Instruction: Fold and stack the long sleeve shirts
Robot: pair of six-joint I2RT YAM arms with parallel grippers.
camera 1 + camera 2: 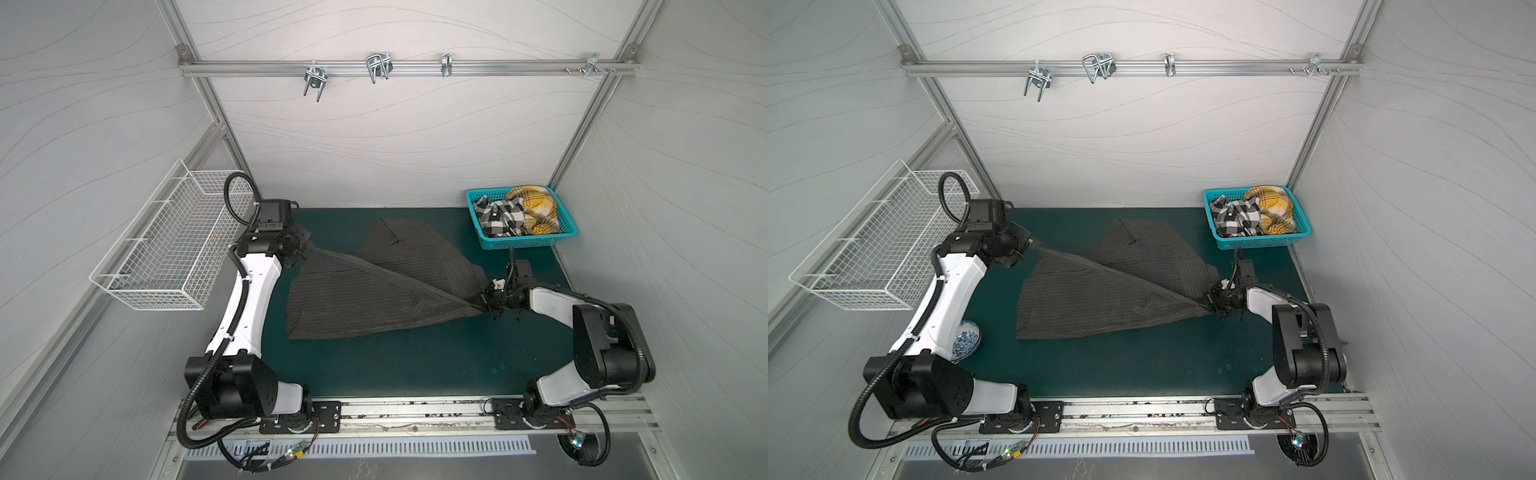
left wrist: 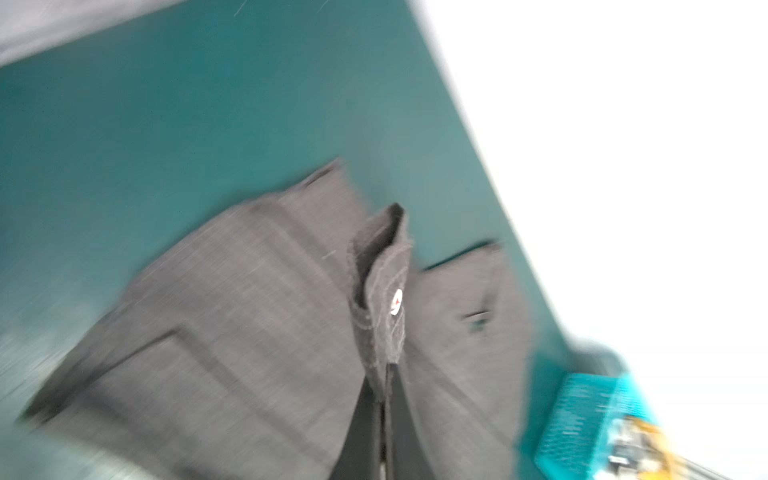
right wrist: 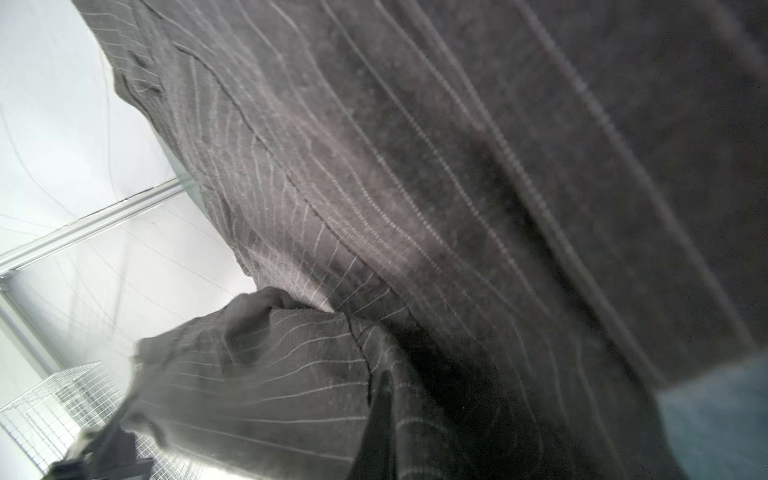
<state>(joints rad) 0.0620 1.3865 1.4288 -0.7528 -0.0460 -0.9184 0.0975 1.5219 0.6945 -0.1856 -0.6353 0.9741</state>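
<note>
A dark charcoal pinstriped shirt is stretched taut across the green mat between both grippers, with its lower part lying on the mat. At the back left my left gripper is shut on a cuff with a pale button; the jaws pinch that cloth. At the right my right gripper is shut on a bunched end of the same shirt. The black-and-white plaid shirt and the yellow plaid shirt lie crumpled in a teal basket.
The teal basket stands at the mat's back right corner, close behind the right arm. A white wire basket hangs on the left wall beside the left arm. Metal hooks sit on a rail high on the back wall. A blue-patterned bowl shows beneath the left arm.
</note>
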